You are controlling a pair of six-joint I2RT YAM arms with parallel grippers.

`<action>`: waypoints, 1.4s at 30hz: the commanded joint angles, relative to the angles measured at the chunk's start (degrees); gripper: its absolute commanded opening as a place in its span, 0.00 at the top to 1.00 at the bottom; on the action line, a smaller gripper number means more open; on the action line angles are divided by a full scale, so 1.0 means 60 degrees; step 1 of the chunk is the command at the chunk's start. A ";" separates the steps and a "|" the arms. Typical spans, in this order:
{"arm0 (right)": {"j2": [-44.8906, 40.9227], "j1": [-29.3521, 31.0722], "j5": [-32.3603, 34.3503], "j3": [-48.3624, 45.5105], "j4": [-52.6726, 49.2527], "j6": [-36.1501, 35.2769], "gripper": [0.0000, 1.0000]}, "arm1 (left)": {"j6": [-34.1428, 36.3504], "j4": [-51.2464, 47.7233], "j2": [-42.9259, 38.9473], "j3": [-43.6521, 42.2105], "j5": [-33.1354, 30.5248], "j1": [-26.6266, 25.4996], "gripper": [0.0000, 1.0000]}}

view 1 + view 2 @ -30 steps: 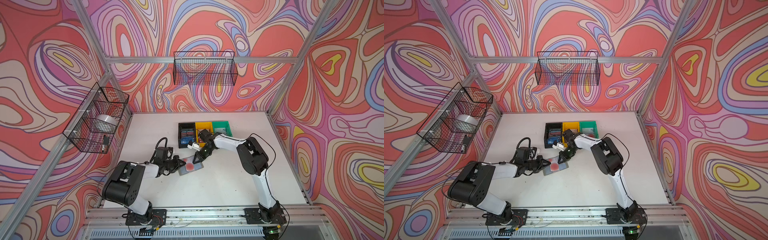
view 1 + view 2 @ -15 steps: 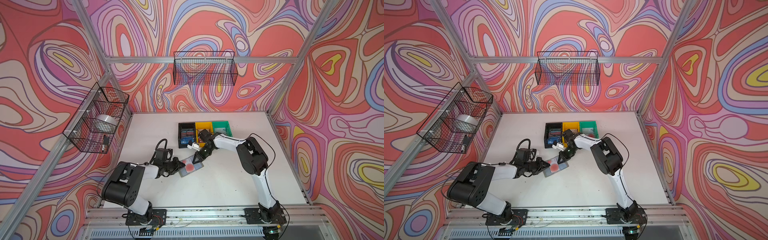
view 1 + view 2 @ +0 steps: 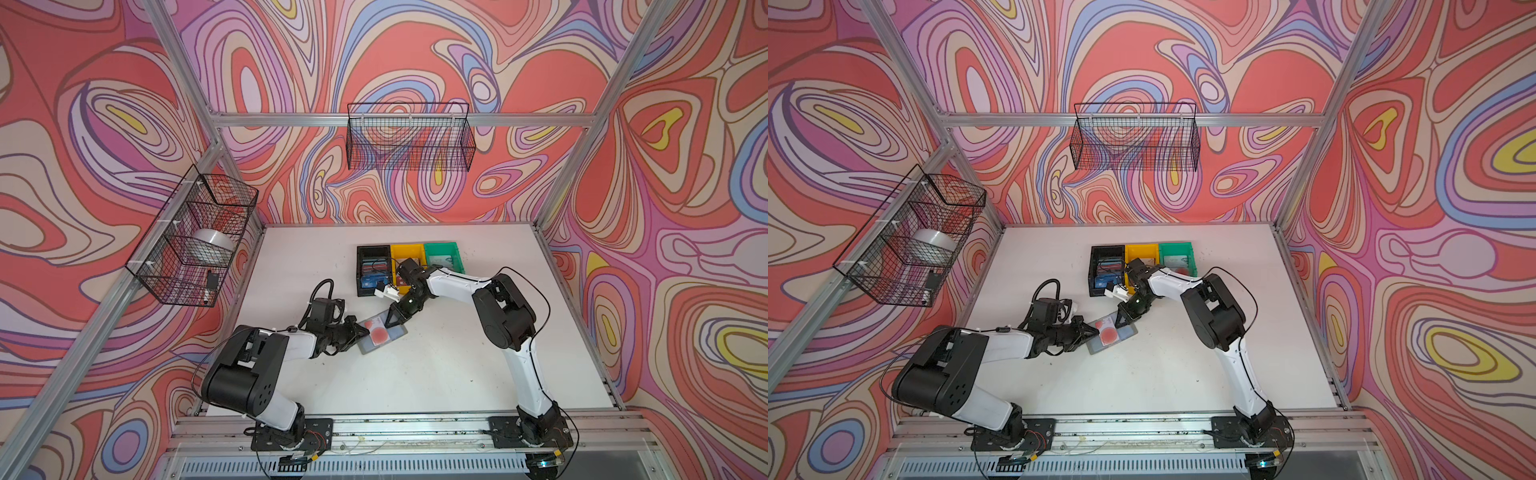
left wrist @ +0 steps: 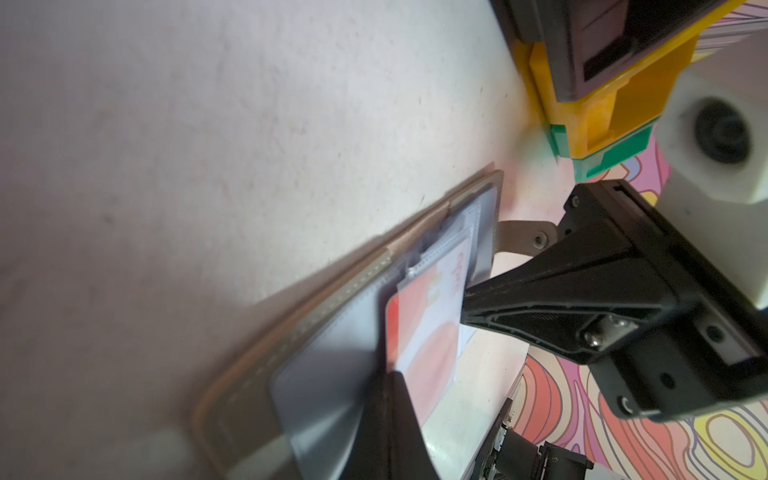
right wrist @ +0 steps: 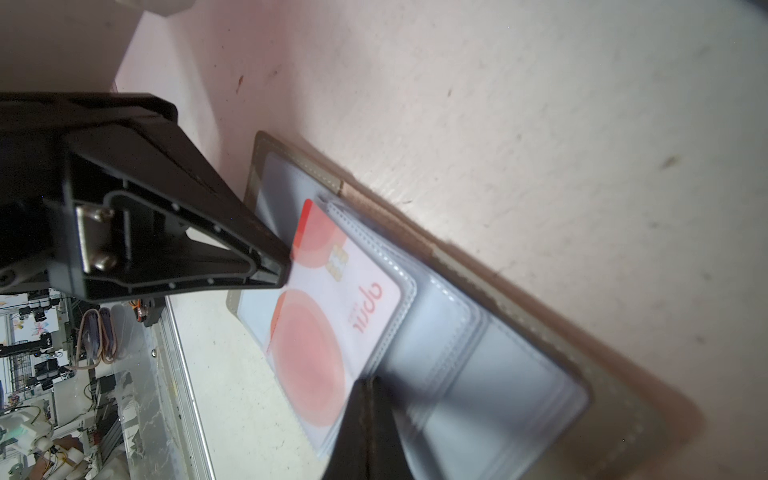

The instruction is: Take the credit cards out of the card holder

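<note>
Card holder (image 3: 398,332) is pinned under shut R pincer (image 3: 390,322), pale card (image 3: 378,332) pinched in L pincer (image 3: 360,331); pull back along L pincer judged next.

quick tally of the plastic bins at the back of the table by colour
black bin: 1
yellow bin: 1
green bin: 1
total: 3
</note>
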 commanded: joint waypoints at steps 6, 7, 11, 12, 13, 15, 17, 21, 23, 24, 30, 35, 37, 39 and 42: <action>0.0541 0.0086 0.0461 -0.0013 -0.0248 0.0031 1.00 | -0.0145 -0.0055 0.0099 -0.0117 -0.0088 -0.0045 1.00; 0.0557 0.0085 0.0448 -0.0012 -0.0265 0.0027 1.00 | -0.0163 -0.0024 0.0107 -0.0123 -0.0093 -0.0037 1.00; 0.0599 0.0088 0.0406 0.0043 -0.0283 0.0040 1.00 | -0.0197 0.0212 0.0007 -0.0202 0.0025 -0.0045 1.00; 0.0631 0.0092 0.0404 0.0059 -0.0307 0.0042 1.00 | -0.0223 0.0306 -0.0057 -0.0261 0.0029 -0.0034 1.00; 0.0642 0.0085 0.0389 0.0067 -0.0313 0.0045 1.00 | -0.0268 0.0357 -0.0119 -0.0310 0.0030 -0.0029 1.00; 0.0683 0.0093 0.0362 0.0083 -0.0333 0.0060 1.00 | -0.0256 0.0355 -0.0259 -0.0382 0.0059 0.0024 1.00; 0.0697 0.0085 0.0346 0.0088 -0.0328 0.0060 1.00 | -0.0256 0.0359 -0.0442 -0.0481 0.0094 0.0082 1.00; 0.0727 0.0095 0.0323 0.0105 -0.0337 0.0060 1.00 | -0.0185 0.0159 -0.0869 -0.0625 0.0160 0.0237 1.00; 0.0727 0.0092 0.0301 0.0114 -0.0331 0.0060 1.00 | -0.0132 -0.0054 -0.1072 -0.0625 0.0140 0.0282 1.00; 0.0737 0.0086 0.0290 0.0132 -0.0339 0.0060 1.00 | -0.0063 -0.0214 -0.1176 -0.0608 0.0117 0.0303 1.00; 0.0775 0.0086 0.0236 0.0192 -0.0387 0.0042 1.00 | 0.0190 -0.0858 -0.1669 -0.0692 0.0070 0.0499 1.00; 0.0800 0.0085 0.0126 0.0259 -0.0460 0.0031 0.99 | 0.0376 -0.1346 -0.2141 -0.0794 -0.0070 0.0655 1.00; 0.0815 0.0088 0.0096 0.0295 -0.0489 0.0031 0.99 | 0.0417 -0.1418 -0.2130 -0.0783 -0.0128 0.0656 0.95; 0.0868 0.0085 0.0097 0.0349 -0.0531 0.0012 0.99 | 0.0320 -0.1135 -0.2060 -0.0818 -0.0103 0.0656 0.86; 0.0875 0.0085 0.0096 0.0341 -0.0555 0.0021 0.99 | 0.0100 -0.0599 -0.1947 -0.0921 -0.0002 0.0657 0.80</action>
